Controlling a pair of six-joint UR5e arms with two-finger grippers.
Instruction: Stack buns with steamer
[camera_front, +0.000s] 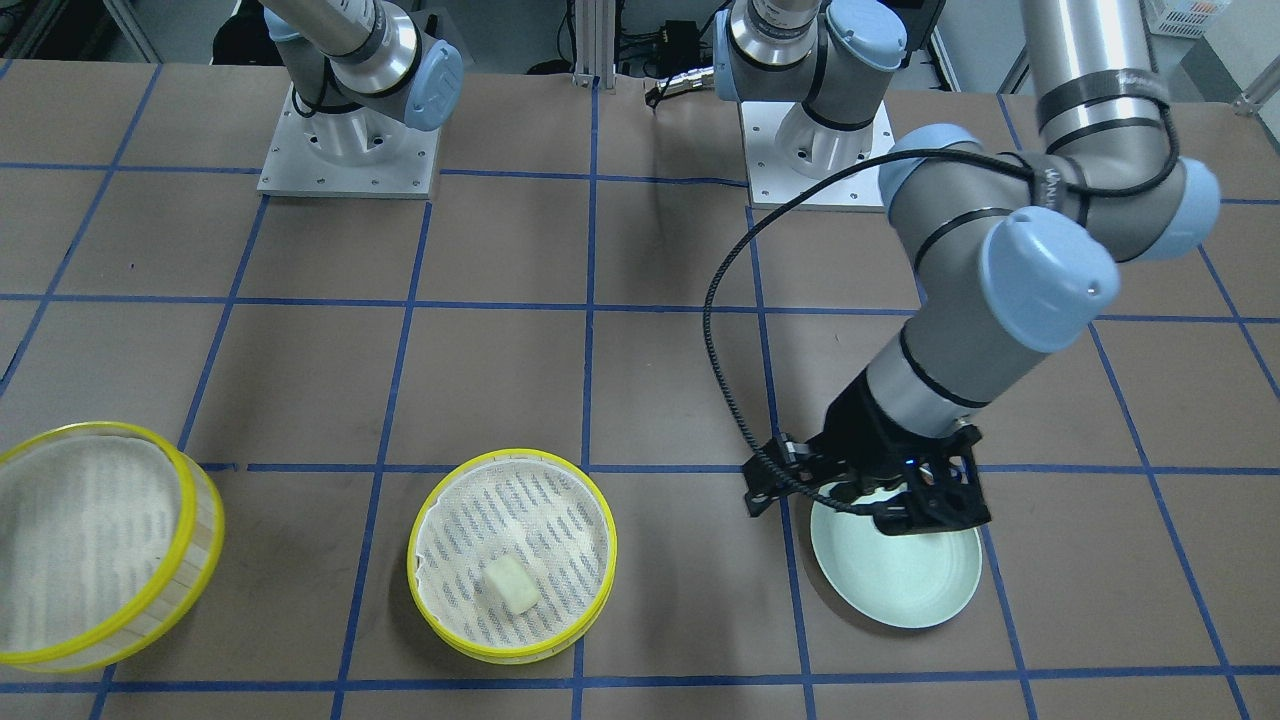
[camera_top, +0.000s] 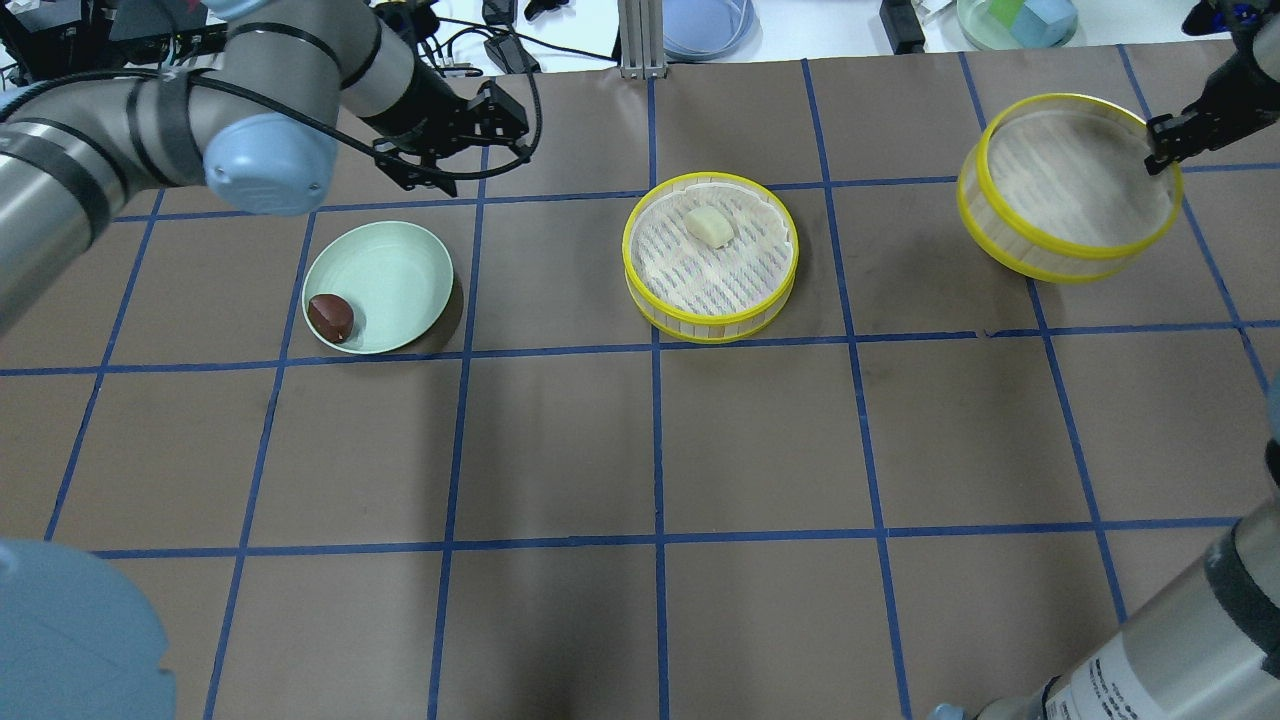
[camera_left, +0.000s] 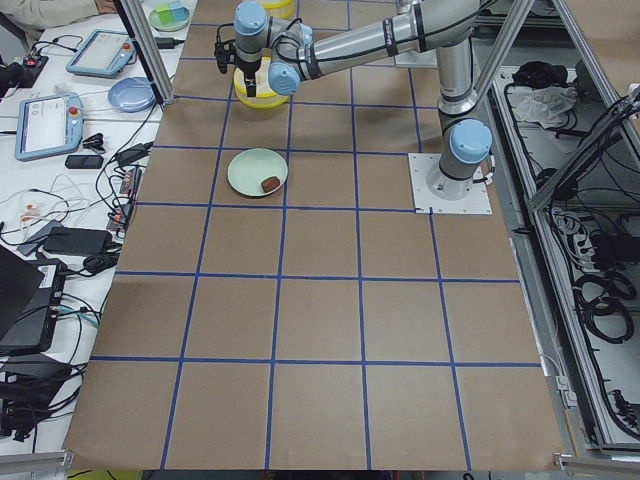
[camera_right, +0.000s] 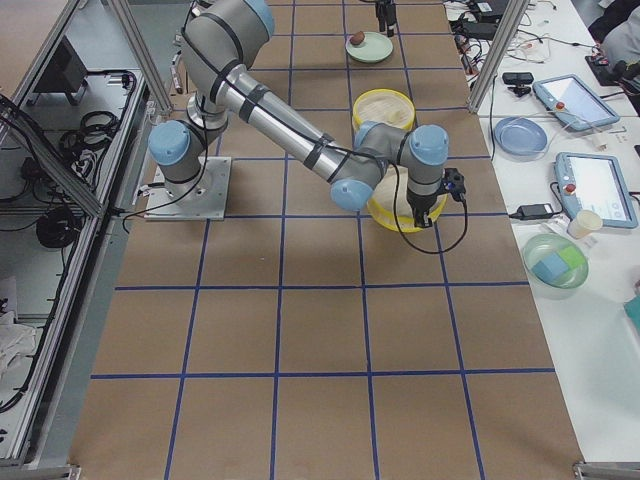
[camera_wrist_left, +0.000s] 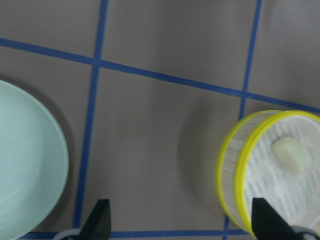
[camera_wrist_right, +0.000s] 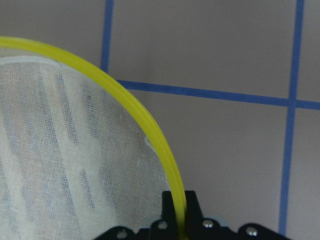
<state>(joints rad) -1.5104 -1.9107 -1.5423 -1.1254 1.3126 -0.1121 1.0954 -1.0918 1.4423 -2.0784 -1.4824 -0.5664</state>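
While my right claw pinches the rim of the tilted tray, my left claw hangs spread near the plate. White bun sits in the middle tray, with bare table between the trays. Front view hides the brown bun; overhead shows it on the plate.

Bright, even light; soft shadows; wrist views blurred.

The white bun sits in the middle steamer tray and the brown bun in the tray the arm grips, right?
No. The brown bun lies on the green plate, as the overhead view shows; the gripped tray is empty. The white bun is in the middle tray.
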